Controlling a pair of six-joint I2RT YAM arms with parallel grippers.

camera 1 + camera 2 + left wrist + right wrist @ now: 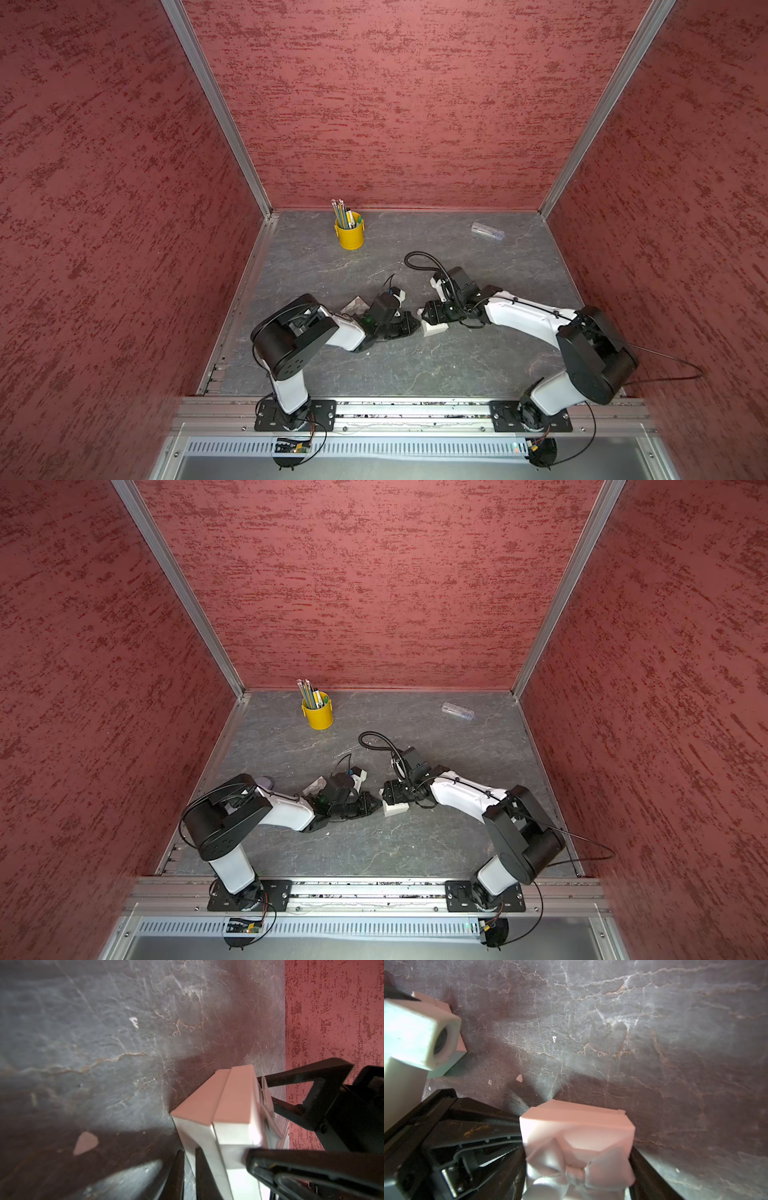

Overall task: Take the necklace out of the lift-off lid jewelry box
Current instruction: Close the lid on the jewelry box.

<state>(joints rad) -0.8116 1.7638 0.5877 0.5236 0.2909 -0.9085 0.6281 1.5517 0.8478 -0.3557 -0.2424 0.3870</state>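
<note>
The white lift-off lid jewelry box (434, 330) (395, 809) stands mid-table between both arms. Its lid (577, 1124) carries a satin bow (591, 1165) and sits slightly askew on the base (199, 1101). My right gripper (577, 1147) reaches down over the box, one finger pressed against each side of the lid. My left gripper (189, 1161) lies low on the table from the left, its jaws almost together, fingertips against the base's corner. The necklace is hidden.
A yellow cup of pencils (349, 236) stands at the back left. A clear plastic tube (488, 231) lies at the back right. A pale crumpled object (353, 306) sits beside my left forearm. A black gooseneck cable (419, 262) curls behind the right wrist.
</note>
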